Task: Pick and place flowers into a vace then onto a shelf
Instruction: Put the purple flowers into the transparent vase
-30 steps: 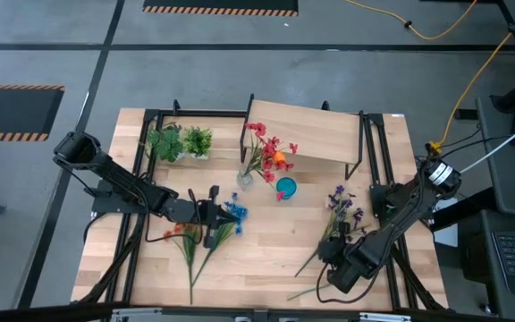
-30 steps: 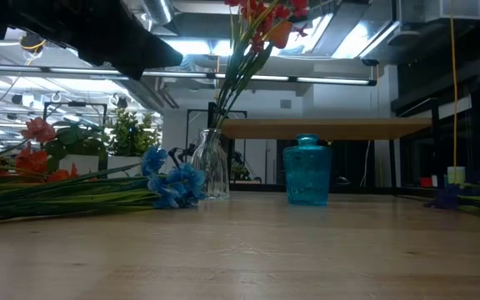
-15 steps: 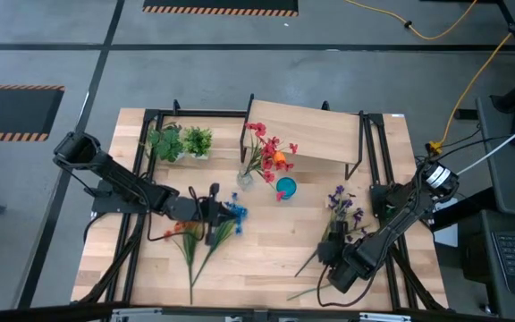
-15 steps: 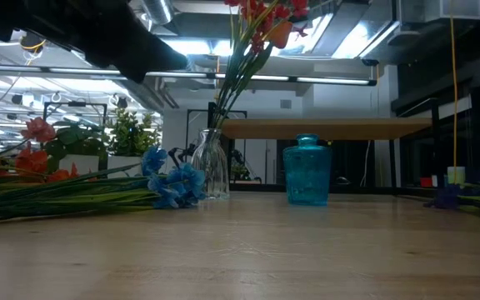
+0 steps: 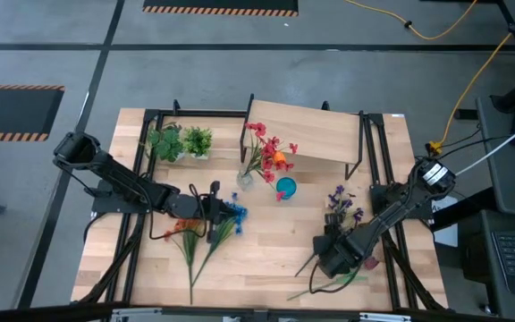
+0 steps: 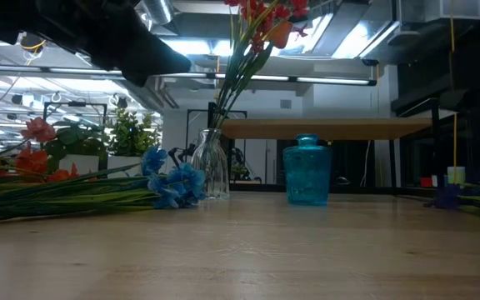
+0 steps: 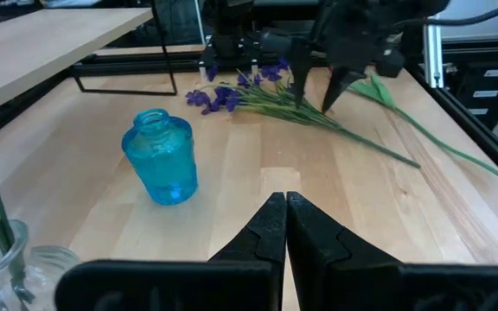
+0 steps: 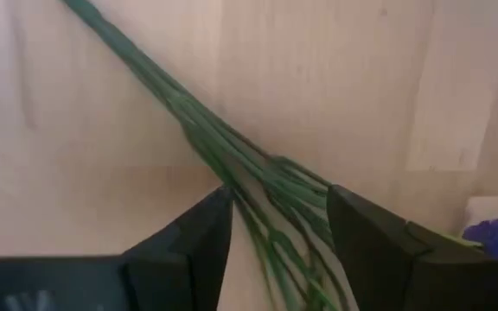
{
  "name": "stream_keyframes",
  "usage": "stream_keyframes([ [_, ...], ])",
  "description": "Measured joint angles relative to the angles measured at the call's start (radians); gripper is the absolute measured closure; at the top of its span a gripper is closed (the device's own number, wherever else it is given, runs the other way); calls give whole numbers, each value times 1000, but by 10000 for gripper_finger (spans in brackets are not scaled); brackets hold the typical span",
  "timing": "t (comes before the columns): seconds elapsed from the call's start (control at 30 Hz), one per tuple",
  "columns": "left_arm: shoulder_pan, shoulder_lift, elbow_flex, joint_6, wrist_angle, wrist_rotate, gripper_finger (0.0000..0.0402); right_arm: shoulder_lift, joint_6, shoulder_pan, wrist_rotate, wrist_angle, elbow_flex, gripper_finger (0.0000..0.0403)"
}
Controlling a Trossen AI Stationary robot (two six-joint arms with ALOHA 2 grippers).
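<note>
A purple spray lies on the table's right part, its green stems running toward the near edge. My right gripper hangs over those stems, open, one finger on each side of the bundle; I see no touch. The left wrist view shows it too, fingers pointing down. My left gripper is shut and hovers above the blue spray and orange spray lying at centre left. Red and orange blooms stand in a clear vase. The shelf stands at the far edge.
A small blue glass vase stands beside the clear vase, in front of the shelf. Two green leafy tufts sit at the far left. A loose green stem lies near the near edge. Bare wood shows at the middle.
My right gripper has moved a little toward the far edge and lowered over the purple spray's stems, its arm stretching out more. The flowers and vases have stayed where they were.
</note>
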State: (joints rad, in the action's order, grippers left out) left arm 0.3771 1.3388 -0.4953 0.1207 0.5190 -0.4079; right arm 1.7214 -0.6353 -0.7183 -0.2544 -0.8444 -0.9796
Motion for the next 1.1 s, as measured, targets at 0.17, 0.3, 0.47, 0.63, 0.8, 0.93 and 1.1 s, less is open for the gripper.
stream_keyframes([
  [0.17,0,0,0,0,0,14,397,0,19,31,51,34,48,211],
  [0.3,0,0,0,-2,0,14,400,-5,34,48,71,60,69,212],
  [0.47,0,0,0,-2,0,11,397,-5,98,58,81,89,71,239],
  [0.63,0,0,0,-3,0,11,398,-3,97,65,115,100,72,304],
  [0.8,0,0,0,-2,0,10,399,-5,80,65,113,108,71,387],
  [0.93,0,0,0,-2,0,10,396,-5,59,65,100,104,68,390],
  [1.1,0,0,0,-2,0,11,400,2,57,65,38,-3,17,397],
])
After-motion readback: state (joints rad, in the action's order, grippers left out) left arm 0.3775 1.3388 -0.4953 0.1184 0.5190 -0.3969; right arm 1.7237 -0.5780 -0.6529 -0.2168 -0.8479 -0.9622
